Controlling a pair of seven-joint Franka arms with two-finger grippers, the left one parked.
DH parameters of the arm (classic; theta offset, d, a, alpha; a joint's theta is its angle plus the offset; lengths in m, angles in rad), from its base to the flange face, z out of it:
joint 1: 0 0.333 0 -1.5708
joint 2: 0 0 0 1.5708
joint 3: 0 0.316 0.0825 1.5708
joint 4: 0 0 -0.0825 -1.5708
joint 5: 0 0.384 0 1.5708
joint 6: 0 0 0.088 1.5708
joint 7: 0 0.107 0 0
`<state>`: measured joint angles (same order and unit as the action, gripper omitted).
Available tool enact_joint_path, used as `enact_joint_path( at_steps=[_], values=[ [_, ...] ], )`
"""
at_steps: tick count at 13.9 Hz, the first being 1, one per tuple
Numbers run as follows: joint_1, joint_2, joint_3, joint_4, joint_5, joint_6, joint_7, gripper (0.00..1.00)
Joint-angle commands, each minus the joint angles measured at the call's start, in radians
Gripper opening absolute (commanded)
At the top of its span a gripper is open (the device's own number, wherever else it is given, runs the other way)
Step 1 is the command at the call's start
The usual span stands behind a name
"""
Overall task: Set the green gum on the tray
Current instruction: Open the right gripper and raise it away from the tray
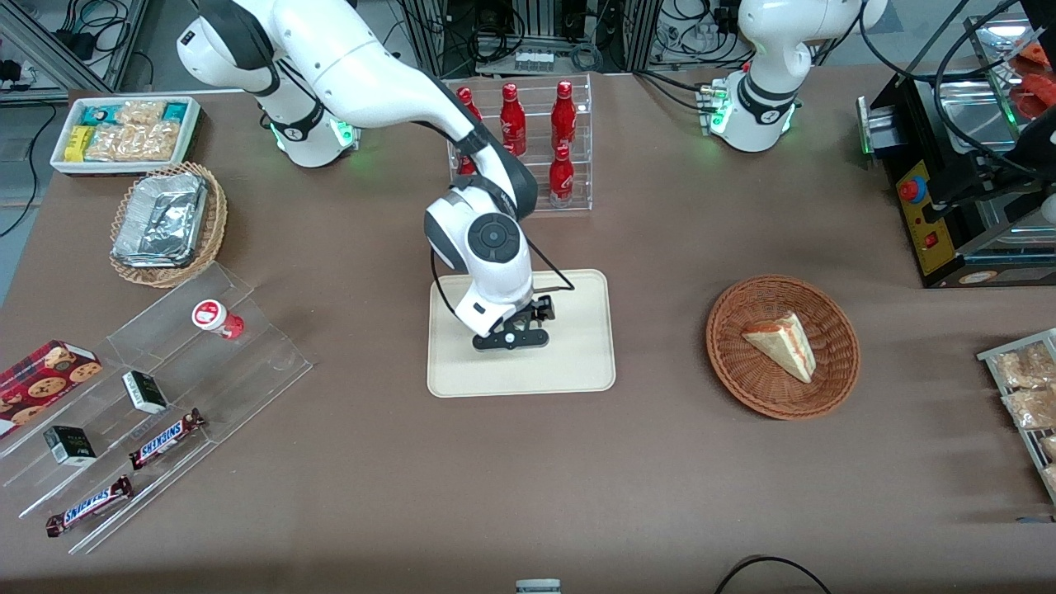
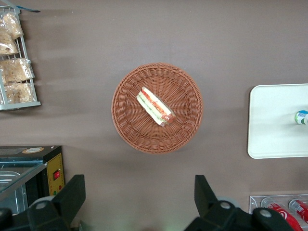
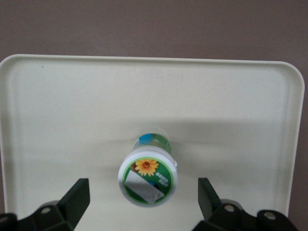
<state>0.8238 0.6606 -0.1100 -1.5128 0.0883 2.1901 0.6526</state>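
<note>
The green gum stands upright on the beige tray, its green-rimmed white lid with a flower facing the wrist camera. My gripper is open above it, with one finger on each side of the bottle and clear gaps between fingers and lid. In the front view the gripper hangs over the middle of the tray and hides the gum. A small part of the gum shows on the tray in the left wrist view.
A clear rack of red bottles stands farther from the front camera than the tray. A wicker basket with a sandwich lies toward the parked arm's end. A clear acrylic stand with the red-lidded bottle and snack bars lies toward the working arm's end.
</note>
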Motion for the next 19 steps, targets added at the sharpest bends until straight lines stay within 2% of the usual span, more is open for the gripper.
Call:
enact_joint_path(
  at_steps=[1, 9, 12, 16, 19],
  values=[
    [-0.009, -0.070, -0.007, 0.000, -0.015, -0.096, -0.034, 1.00],
    [-0.043, -0.249, -0.080, -0.003, -0.012, -0.363, -0.224, 1.00],
    [-0.148, -0.352, -0.079, -0.039, -0.010, -0.457, -0.300, 1.00],
    [-0.305, -0.458, -0.066, -0.107, -0.010, -0.466, -0.370, 1.00],
    [-0.452, -0.475, 0.002, -0.121, -0.010, -0.486, -0.383, 1.00]
  ],
)
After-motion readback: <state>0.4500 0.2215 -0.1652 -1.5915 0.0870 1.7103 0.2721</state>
